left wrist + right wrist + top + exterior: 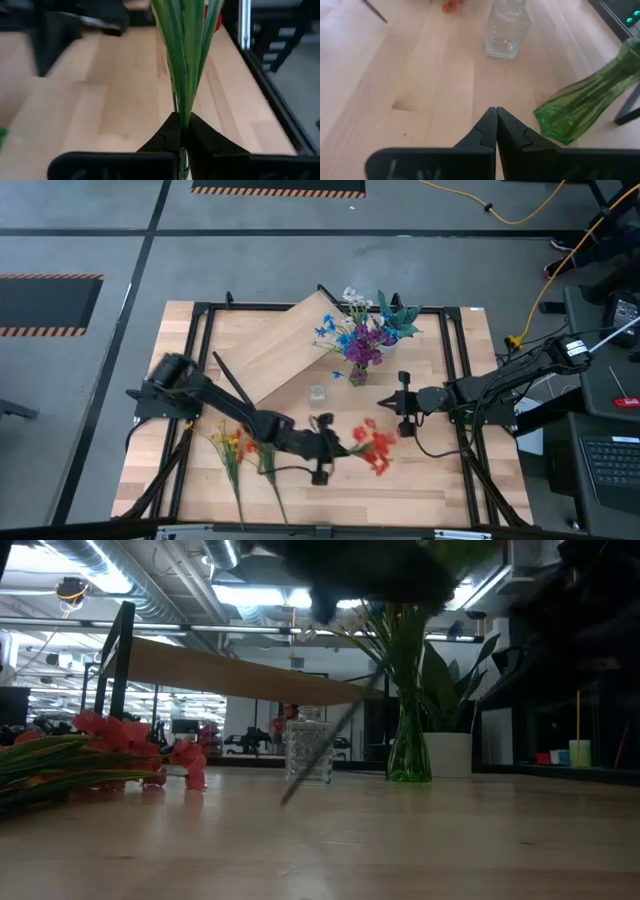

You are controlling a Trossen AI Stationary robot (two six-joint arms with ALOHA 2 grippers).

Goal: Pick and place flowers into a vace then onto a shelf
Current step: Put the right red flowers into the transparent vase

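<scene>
We are looking at a green glass vase (358, 374) standing near the far edge of the desk (440, 470) — it is holding blue, purple and white flowers (355, 338) upright. Beside it a small clear glass jar (318, 393) is standing empty. The shelf (285, 348) is sitting skewed toward the far left corner. The left gripper (343, 447) is pinching the stem of an orange-red spray (376, 447), its jaws closed on it — the spray's long axis is running across the desk, blooms pointing toward the right edge. More yellow and orange sprays (236, 448) are lying near the front edge. The right gripper (400, 401) is hovering beside the vase, jaws closed on nothing.
</scene>
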